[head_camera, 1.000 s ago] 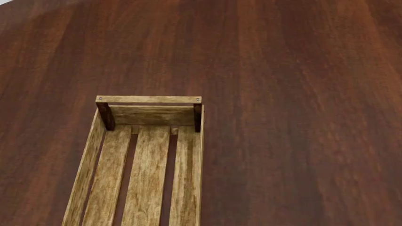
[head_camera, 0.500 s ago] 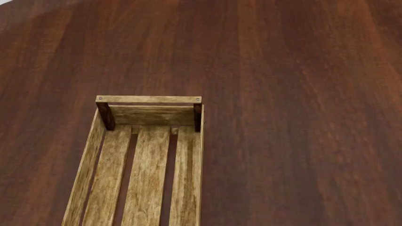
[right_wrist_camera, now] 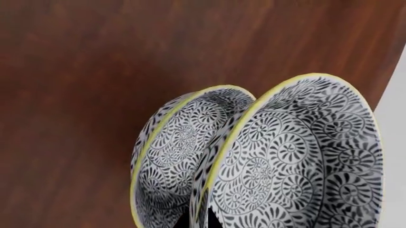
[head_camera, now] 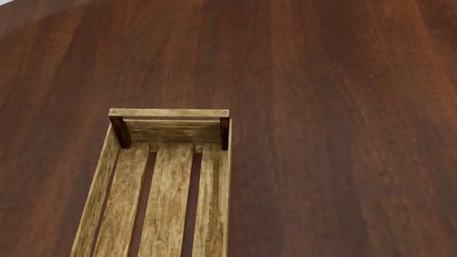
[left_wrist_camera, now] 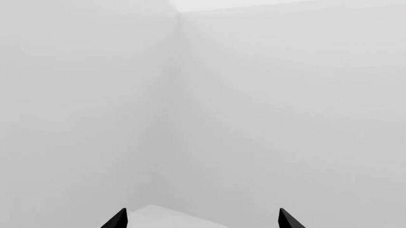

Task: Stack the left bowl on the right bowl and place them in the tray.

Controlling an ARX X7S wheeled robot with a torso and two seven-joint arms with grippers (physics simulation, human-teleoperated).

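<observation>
One of the two bowls (right_wrist_camera: 254, 156) is seen gripped at the rim by the right gripper (right_wrist_camera: 198, 219), the tray (head_camera: 96, 193) not yet loaded, and the left gripper (left_wrist_camera: 201, 219) spread and holding nothing.

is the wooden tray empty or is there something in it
Empty, as far as shown: the head view shows the tray's bare slats with nothing on them. Its near end is cut off by the frame.

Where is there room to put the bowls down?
The tray has nothing on its slats. The table is bare beyond the tray's far wall and along both long sides. The two patterned bowls crowd the right end effector's view.
</observation>
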